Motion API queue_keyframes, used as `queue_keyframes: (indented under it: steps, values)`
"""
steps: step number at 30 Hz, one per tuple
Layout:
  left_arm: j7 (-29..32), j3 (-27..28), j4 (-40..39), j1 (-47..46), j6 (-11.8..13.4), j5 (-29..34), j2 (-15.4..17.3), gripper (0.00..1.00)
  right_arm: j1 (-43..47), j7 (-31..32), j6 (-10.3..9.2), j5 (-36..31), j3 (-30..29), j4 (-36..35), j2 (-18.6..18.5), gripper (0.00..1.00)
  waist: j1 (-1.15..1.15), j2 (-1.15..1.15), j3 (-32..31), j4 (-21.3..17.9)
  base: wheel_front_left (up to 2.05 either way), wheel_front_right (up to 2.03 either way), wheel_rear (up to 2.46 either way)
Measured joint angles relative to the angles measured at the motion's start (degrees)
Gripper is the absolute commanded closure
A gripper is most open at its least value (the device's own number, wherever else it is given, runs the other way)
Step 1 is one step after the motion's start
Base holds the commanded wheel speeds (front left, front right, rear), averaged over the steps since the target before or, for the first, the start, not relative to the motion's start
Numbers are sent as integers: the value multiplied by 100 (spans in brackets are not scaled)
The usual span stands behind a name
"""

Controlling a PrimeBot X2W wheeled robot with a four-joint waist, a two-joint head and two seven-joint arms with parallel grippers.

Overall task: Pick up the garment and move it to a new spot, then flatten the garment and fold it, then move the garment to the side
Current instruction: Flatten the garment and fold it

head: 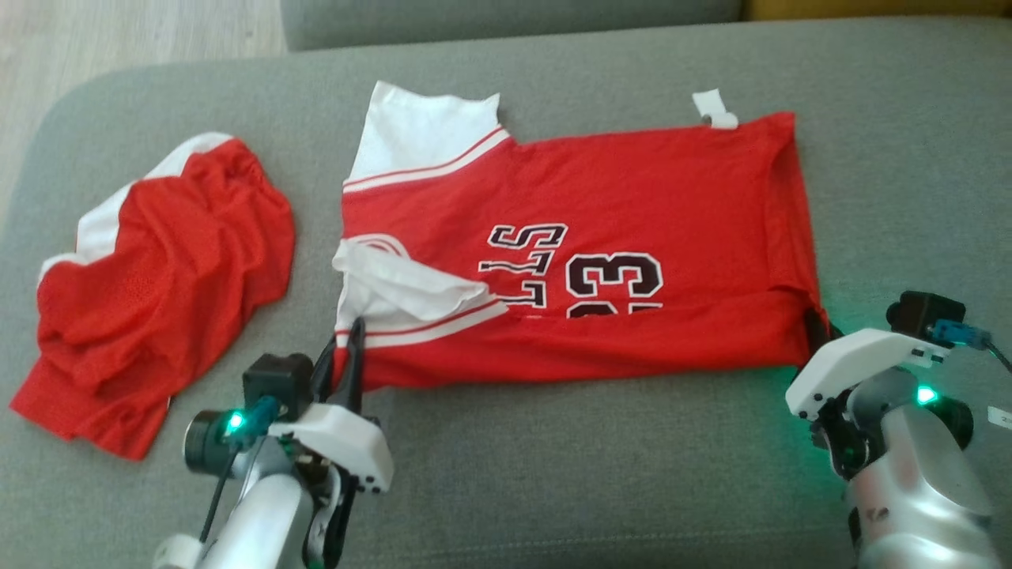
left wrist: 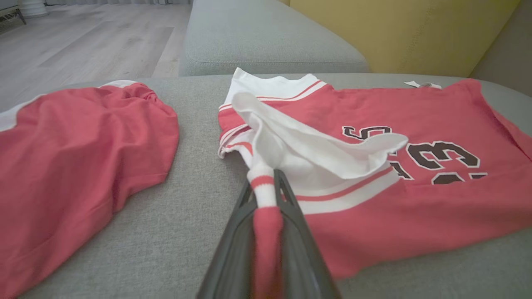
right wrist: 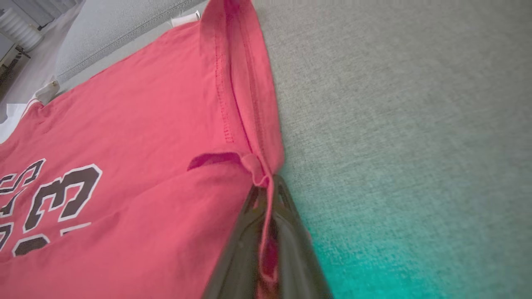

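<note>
Jersey (head: 601, 190) lies spread flat across the grey sofa (head: 553, 474), collar end to the left and hem to the right. Its near long edge seems to be turned over onto the print. At far left, well apart from it, sits a crumpled red piece of clothing (head: 158, 276) with white trim. Next, the left fingers (left wrist: 235, 245) are pinched narrow on the white-and-red striped sleeve edge at the jersey's near left corner. A white sleeve (left wrist: 316, 153) flops loose just beyond them. On the chest, black characters outlined in white read "3" with a partly hidden digit before it, and the letters beside them look like "LLS"; the fold hides the rest. A small white tag (head: 715, 109) pokes out from the far edge, its writing too small to read. At the right, the right fingers (right wrist: 241, 241) are closed on the stitched hem corner. The cloth looks thin, light and limp. It should sag between the two grips, stretch and slide easily, and keep no shape by itself. Corners and sewn edges, as held now, seem the soundest places to hold.
</note>
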Motion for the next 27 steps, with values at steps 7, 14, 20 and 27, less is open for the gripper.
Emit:
queue_keyframes:
  steps: [7, 14, 20, 27]
  values:
    - [151, -18, 86, 489, -13, -105, 171, 100, 378, 505, 0, 1, 36, -447, -37, 100, 0, 0, -422, -81, 0, 0, 0]
    - [352, -80, -230, 1410, -7, -221, 361, 100, 1532, 1450, 0, 331, 196, -1511, -158, 100, 0, 0, -974, -181, 0, 0, 0]
    - [537, -115, -412, 1525, 1, -354, 446, 96, 2126, 1944, 1, 327, 112, -2453, -131, 98, 0, 0, -977, -220, 0, 0, 0]
    - [619, -129, -501, 1517, 130, -368, 458, 0, 2233, 1631, 0, 78, -398, -3074, -10, 0, 0, 0, -893, -236, 0, 0, 0]
